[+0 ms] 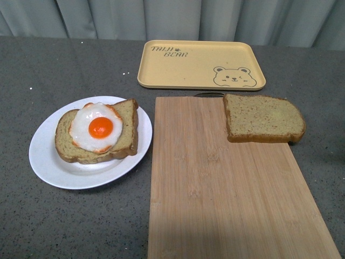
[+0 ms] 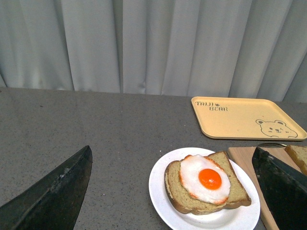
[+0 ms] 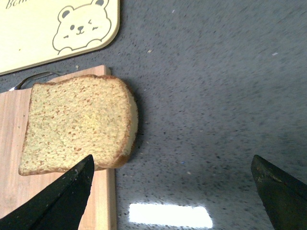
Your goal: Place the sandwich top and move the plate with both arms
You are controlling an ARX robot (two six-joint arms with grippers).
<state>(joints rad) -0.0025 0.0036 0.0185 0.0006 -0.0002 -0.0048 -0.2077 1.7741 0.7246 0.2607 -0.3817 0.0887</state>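
The plain brown bread slice (image 1: pixel 263 118) lies flat on the far right corner of the long wooden board (image 1: pixel 226 189), poking over its edge. Left of the board sits the round white plate (image 1: pixel 46 162). On it is a second bread slice (image 1: pixel 125 137) with a fried egg (image 1: pixel 99 128). The left gripper (image 2: pixel 172 149) and the right gripper (image 3: pixel 172 158) are both wide open and hold nothing.

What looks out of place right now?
The plain brown wholemeal bread slice lies at the far right corner of the pale wooden cutting board, its rounded end overhanging the edge. Nothing else stands out.
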